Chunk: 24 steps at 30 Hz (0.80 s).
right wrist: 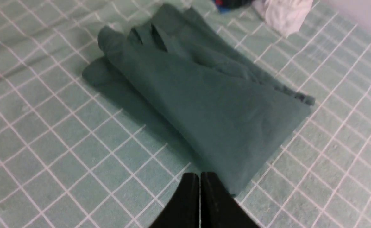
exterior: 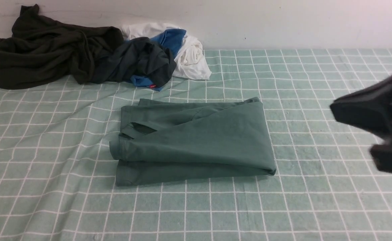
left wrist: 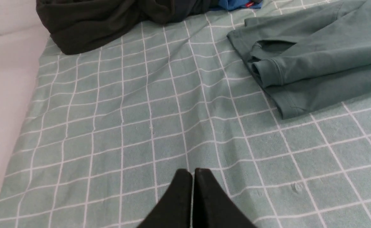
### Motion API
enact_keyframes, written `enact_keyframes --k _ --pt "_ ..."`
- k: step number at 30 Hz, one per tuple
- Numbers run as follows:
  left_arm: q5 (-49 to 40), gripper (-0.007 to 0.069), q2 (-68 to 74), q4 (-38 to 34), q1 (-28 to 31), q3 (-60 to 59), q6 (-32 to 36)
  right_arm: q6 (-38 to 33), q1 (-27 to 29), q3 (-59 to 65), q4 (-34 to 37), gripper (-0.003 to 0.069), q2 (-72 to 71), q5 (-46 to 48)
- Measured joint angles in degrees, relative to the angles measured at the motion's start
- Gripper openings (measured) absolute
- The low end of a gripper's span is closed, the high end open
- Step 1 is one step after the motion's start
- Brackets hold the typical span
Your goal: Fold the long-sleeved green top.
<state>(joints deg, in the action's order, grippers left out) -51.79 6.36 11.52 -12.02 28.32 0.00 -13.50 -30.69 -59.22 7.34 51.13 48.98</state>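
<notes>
The green long-sleeved top [exterior: 196,140] lies folded into a rough rectangle in the middle of the checked cloth, a cuffed sleeve end showing at its left edge. It also shows in the left wrist view [left wrist: 315,57] and the right wrist view [right wrist: 204,95]. My right gripper [exterior: 338,112] hangs blurred above the cloth to the right of the top; its jaws [right wrist: 200,175] are shut with nothing between them, just off the top's near corner. My left gripper [left wrist: 192,172] is shut and empty over bare cloth, well left of the top. It is out of the front view.
A blackish-olive garment [exterior: 45,50] is heaped at the back left against the wall. Beside it lie a charcoal garment with blue lining [exterior: 142,60] and a white one [exterior: 191,57]. The green checked cloth [exterior: 316,201] covers the table.
</notes>
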Motion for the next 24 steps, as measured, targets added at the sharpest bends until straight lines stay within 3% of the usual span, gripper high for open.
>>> enact_keyframes --k 7,11,24 --pt "-0.1 -0.0003 -2.6 -0.1 0.0 -0.7 0.0 0.0 0.0 11.7 0.0 0.0003 -23.3 -12.4" --pt "-0.3 -0.0003 -2.7 -0.1 0.0 -0.7 0.0 1.4 0.0 16.7 -0.4 0.0003 -32.6 -15.0" --pt "-0.3 -0.0003 -2.8 -0.1 0.0 -0.7 0.0 1.8 0.0 20.5 -0.9 0.0003 -34.7 -10.3"
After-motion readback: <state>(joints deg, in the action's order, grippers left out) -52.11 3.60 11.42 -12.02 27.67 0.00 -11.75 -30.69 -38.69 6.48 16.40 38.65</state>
